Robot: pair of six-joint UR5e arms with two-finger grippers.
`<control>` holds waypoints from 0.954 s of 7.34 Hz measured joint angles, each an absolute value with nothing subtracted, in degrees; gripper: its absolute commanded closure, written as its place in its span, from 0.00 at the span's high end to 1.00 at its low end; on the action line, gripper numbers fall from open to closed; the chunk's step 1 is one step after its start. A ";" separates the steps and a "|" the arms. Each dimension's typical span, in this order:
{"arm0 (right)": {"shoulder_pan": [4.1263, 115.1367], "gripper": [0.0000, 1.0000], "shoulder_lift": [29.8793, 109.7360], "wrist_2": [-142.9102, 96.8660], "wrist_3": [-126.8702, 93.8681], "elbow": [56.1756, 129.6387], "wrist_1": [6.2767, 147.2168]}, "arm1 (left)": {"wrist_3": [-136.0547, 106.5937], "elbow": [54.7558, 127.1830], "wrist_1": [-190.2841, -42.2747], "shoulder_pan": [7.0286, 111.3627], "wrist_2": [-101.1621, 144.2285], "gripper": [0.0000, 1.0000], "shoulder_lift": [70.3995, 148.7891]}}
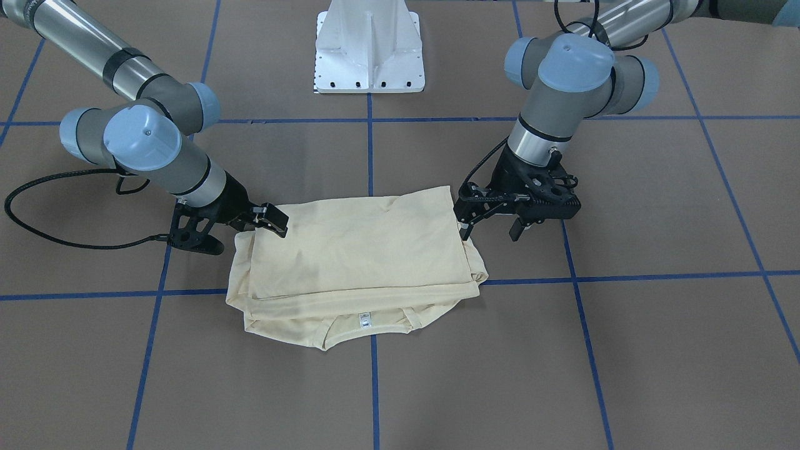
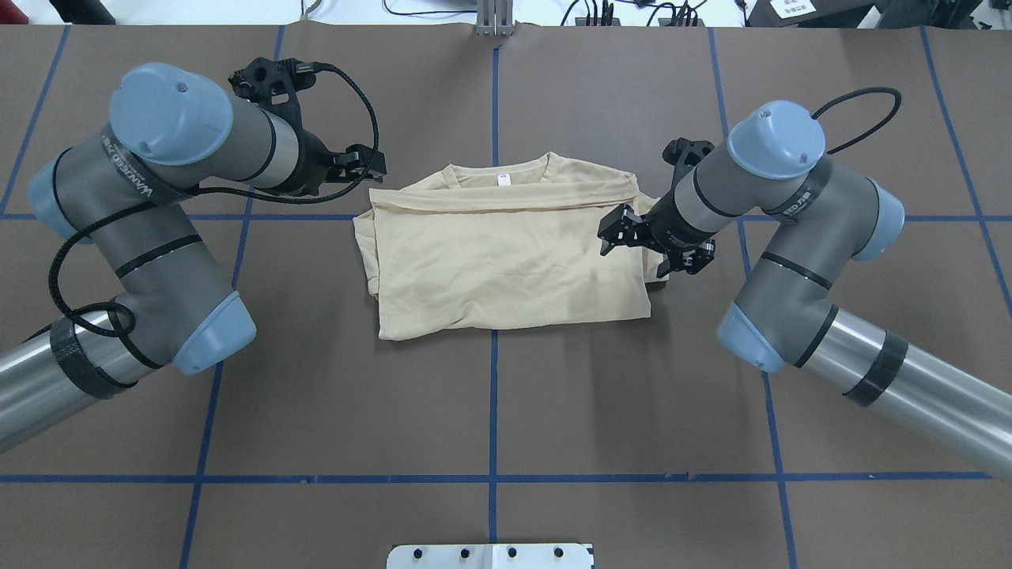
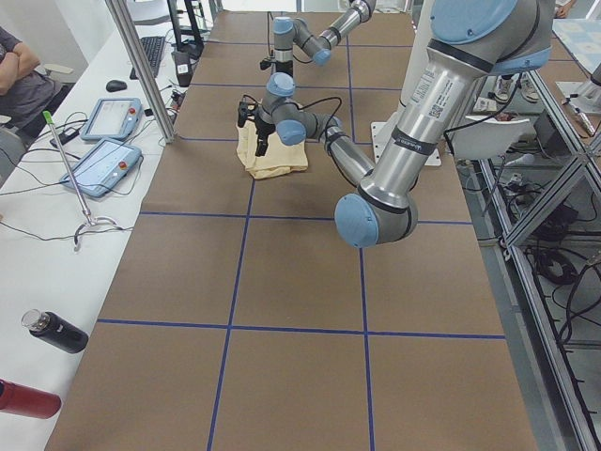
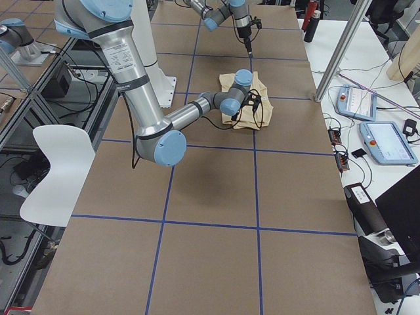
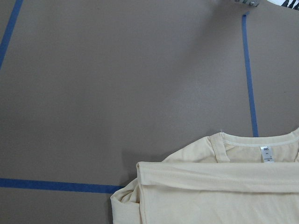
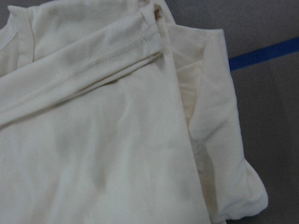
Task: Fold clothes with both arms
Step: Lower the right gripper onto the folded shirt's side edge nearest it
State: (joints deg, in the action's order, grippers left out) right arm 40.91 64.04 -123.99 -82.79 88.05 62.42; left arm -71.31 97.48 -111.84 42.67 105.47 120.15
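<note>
— Brown table [image 1: 656, 206], blue tape lines [image 1: 625, 275]. Where did you see the shirt [image 1: 362, 244]?
— Folded mid-table. Your left gripper [image 1: 490, 232] hung spread and empty beside it. Your right gripper [image 1: 272, 220] sat over its corner, jaws open.

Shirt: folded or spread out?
Folded. The shirt lies as a compact rectangle, a top layer doubled up to just short of the collar; the sleeves stick out a little at both sides.

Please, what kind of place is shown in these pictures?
Most likely a robotics laboratory. A left arm and a right arm work at a large table marked with blue tape lines, and control tablets lie on a side bench.
</note>
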 measured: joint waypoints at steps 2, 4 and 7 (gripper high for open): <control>38.55 0.97 65.27 -121.81 -83.42 88.26 62.48 | -71.36 97.62 -111.66 42.64 105.47 1.00 120.18; 38.04 0.77 65.70 -121.40 -83.49 88.37 62.49 | -71.37 97.60 -111.63 42.63 105.47 1.00 120.13; 37.86 0.00 65.65 -121.63 -83.50 89.45 64.30 | -71.39 97.56 -111.62 42.63 105.39 1.00 120.06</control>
